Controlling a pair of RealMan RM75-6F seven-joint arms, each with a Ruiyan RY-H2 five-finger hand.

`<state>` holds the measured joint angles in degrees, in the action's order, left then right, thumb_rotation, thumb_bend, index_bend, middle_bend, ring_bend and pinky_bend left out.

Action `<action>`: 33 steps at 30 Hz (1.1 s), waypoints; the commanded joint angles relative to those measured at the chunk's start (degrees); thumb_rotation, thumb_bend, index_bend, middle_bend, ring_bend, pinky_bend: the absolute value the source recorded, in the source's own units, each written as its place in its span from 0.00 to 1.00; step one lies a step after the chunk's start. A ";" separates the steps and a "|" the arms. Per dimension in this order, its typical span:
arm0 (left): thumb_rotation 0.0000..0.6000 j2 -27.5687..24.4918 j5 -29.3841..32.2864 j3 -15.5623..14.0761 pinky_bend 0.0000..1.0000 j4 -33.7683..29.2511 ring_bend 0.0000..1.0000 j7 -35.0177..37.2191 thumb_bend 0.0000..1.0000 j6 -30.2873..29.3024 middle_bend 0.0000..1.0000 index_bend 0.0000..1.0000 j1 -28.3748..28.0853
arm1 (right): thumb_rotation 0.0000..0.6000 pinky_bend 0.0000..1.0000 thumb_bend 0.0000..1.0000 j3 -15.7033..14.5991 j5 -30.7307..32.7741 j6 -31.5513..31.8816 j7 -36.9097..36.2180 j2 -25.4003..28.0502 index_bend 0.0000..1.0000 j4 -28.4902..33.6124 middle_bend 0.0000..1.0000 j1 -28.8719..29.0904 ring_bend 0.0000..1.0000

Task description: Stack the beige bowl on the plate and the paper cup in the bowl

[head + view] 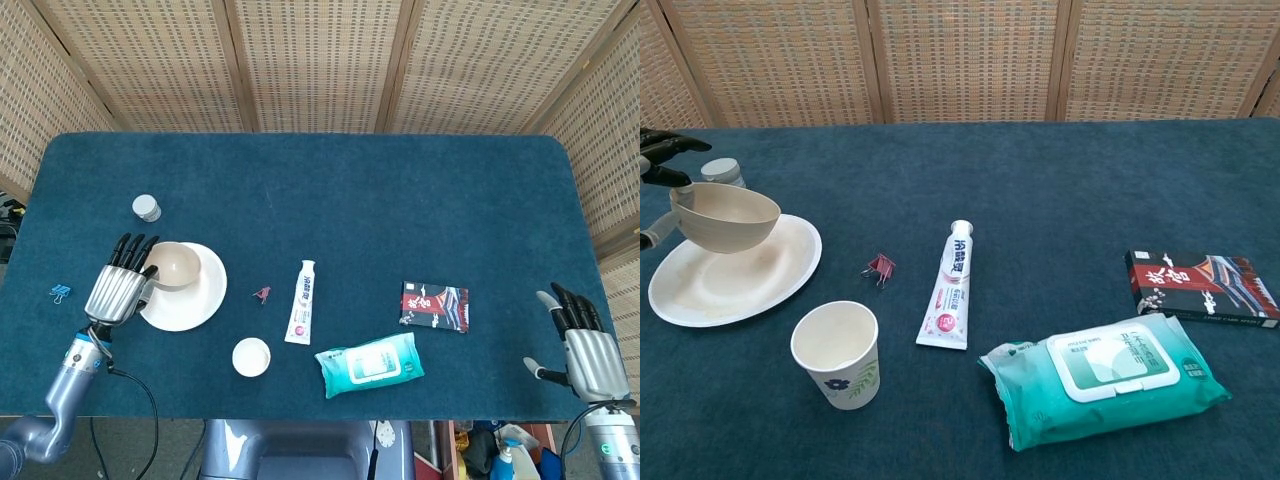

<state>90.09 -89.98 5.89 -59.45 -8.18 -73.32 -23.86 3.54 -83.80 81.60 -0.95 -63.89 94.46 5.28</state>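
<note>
Left hand grips the beige bowl by its rim, tilted over the plate, apparently not yet set flat. Bowl step near done. Paper cup stands untouched just in front of the plate. Right hand is empty, fingers spread, near the table's right edge.

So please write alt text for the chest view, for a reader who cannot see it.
The left hand holds a beige bowl over a white plate. Nearby on the blue table stand a floral paper cup, toothpaste and wet wipes.
</note>
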 commanded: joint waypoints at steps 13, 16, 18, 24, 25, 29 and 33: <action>1.00 5.38 0.25 -1.65 0.00 6.18 0.00 3.19 0.52 -1.40 0.08 0.56 -0.31 | 1.00 0.00 0.14 0.03 -0.11 0.08 -0.26 -0.13 0.08 -0.22 0.00 0.00 0.00; 1.00 6.16 -0.04 -2.04 0.00 7.35 0.00 3.63 0.52 -2.01 0.08 0.56 -0.23 | 1.00 0.00 0.14 -0.06 -0.22 0.08 -0.15 -0.16 0.08 -0.22 0.00 -0.01 0.00; 1.00 6.66 -0.24 -2.16 0.00 7.97 0.00 3.87 0.52 -2.50 0.08 0.56 -0.27 | 1.00 0.00 0.14 -0.08 -0.24 0.04 -0.13 -0.17 0.08 -0.18 0.00 0.00 0.00; 1.00 8.12 -0.16 -2.63 0.00 9.47 0.00 6.20 0.52 -2.91 0.08 0.56 -0.17 | 1.00 0.00 0.14 -0.12 -0.42 0.00 -0.93 0.05 0.08 0.18 0.00 0.01 0.00; 1.00 8.29 -0.29 -2.90 0.00 9.88 0.00 5.95 0.52 -2.95 0.08 0.56 -0.10 | 1.00 0.00 0.14 -0.11 -0.43 -0.01 -1.06 0.10 0.08 0.18 0.00 0.01 0.00; 1.00 8.44 -0.25 -3.87 0.00 10.58 0.00 5.95 0.50 -2.45 0.06 0.54 0.41 | 1.00 0.00 0.14 -0.11 -0.38 -0.12 -1.58 0.23 0.08 0.13 0.00 0.02 0.00; 1.00 7.39 -0.36 -4.81 0.00 9.78 0.00 6.22 0.40 -2.33 0.03 0.49 1.03 | 1.00 0.00 0.14 -0.13 -0.49 -0.04 -1.74 0.22 0.08 0.07 0.00 0.00 0.00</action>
<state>97.69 -90.30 1.28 -49.46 -2.01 -75.64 -23.00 3.41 -84.29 81.57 -2.68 -63.66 94.53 5.27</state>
